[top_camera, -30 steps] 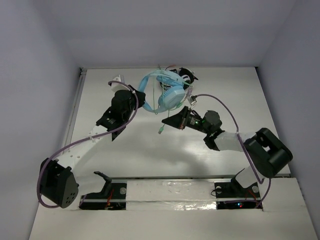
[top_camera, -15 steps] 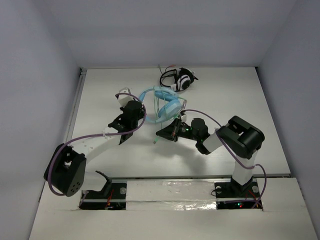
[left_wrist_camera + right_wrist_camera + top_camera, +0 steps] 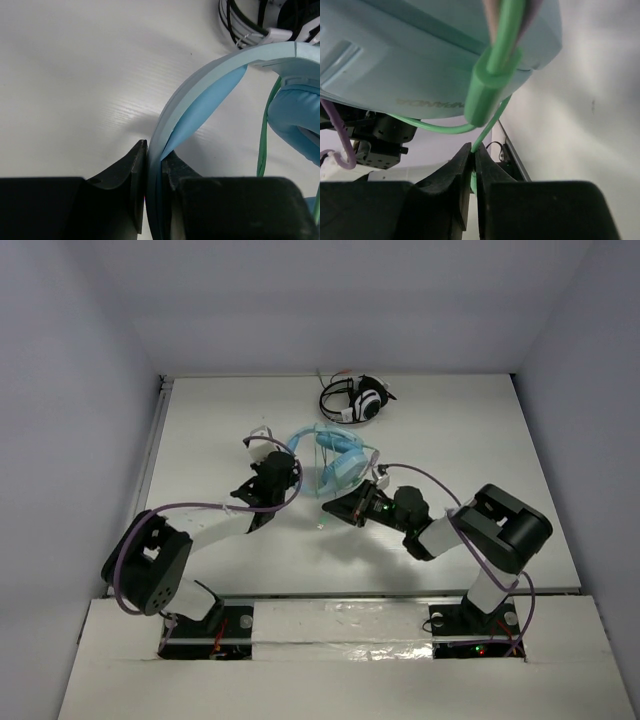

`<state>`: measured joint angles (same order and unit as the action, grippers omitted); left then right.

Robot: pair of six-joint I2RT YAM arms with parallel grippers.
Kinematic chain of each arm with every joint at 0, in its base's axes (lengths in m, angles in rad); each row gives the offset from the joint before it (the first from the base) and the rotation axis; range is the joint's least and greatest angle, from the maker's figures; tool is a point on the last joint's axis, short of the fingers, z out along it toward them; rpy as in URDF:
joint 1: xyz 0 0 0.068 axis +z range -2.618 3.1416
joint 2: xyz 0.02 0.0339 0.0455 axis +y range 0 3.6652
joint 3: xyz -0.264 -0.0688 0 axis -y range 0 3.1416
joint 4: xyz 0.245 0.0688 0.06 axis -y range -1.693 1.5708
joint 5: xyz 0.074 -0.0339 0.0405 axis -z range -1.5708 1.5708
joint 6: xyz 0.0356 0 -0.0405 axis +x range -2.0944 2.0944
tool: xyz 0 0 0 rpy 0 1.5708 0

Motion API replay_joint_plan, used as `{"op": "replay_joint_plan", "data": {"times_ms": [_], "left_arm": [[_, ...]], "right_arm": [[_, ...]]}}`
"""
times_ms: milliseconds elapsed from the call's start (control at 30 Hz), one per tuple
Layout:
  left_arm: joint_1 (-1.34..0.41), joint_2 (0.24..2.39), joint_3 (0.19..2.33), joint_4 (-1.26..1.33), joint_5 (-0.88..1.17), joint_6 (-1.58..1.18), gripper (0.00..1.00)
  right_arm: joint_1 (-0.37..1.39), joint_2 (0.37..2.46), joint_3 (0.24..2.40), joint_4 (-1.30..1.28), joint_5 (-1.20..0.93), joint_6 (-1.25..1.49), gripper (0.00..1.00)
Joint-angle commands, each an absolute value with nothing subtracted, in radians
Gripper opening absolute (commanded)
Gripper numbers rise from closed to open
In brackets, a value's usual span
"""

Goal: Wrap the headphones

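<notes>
I read the left end effector (image 3: pixel 154 150) clamped on the headband (image 3: pixel 200 85) of the headphones (image 3: pixel 335 455), at the middle of the surface (image 3: pixel 480 440). The right end effector (image 3: pixel 472 152) pinches their green cable (image 3: pixel 492 85) beside an earcup (image 3: pixel 420 50)

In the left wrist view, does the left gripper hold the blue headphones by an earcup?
No, the left gripper clamps the headphones by their headband, with the earcup free to the right.

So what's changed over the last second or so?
The left claw, gripping the headband, and the right claw, pinching the green cable, moved down. They lowered the blue headphones toward the table; the black-and-white headphones stayed put. Both grips held.
</notes>
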<state>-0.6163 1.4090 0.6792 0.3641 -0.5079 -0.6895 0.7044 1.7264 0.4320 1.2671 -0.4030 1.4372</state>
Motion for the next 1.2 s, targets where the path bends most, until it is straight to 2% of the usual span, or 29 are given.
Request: {"op": "replay_joint_plan", "data": {"times_ms": [0,100,167,300,433,733,833,900,1000,1033,1167], "left_arm": [[-0.640,1.439,0.692,0.479,-0.543,-0.730,0.00],[-0.640,1.473,0.695,0.468,-0.529,-0.738,0.00],[-0.640,1.488,0.692,0.469,-0.516,-0.742,0.00],[-0.649,1.520,0.684,0.463,-0.468,-0.753,0.00],[-0.649,1.558,0.686,0.460,-0.431,-0.761,0.00],[-0.696,1.657,0.733,0.404,-0.391,-0.765,0.00],[-0.707,1.670,0.738,0.400,-0.387,-0.765,0.00],[-0.716,1.677,0.741,0.399,-0.390,-0.764,0.00],[-0.716,1.686,0.752,0.388,-0.393,-0.753,0.00],[-0.716,1.690,0.767,0.374,-0.393,-0.747,0.00],[-0.716,1.680,0.787,0.350,-0.393,-0.727,0.01]], "right_arm": [[0.741,1.686,0.410,1.421,-0.362,1.419,0.15],[0.761,1.666,0.376,1.404,-0.318,1.413,0.23],[0.761,1.646,0.351,1.388,-0.292,1.402,0.25],[0.761,1.568,0.299,1.321,-0.249,1.376,0.39],[0.770,1.423,0.304,1.133,-0.219,1.325,0.52],[0.781,1.137,0.452,0.544,-0.080,1.079,0.58],[0.781,1.097,0.488,0.468,-0.045,1.029,0.58],[0.781,1.040,0.511,0.431,-0.016,0.991,0.53],[0.781,0.961,0.573,0.298,0.079,0.902,0.15],[0.781,0.906,0.592,0.213,0.137,0.881,0.00],[0.781,0.775,0.669,0.042,0.251,0.773,0.00]]}}
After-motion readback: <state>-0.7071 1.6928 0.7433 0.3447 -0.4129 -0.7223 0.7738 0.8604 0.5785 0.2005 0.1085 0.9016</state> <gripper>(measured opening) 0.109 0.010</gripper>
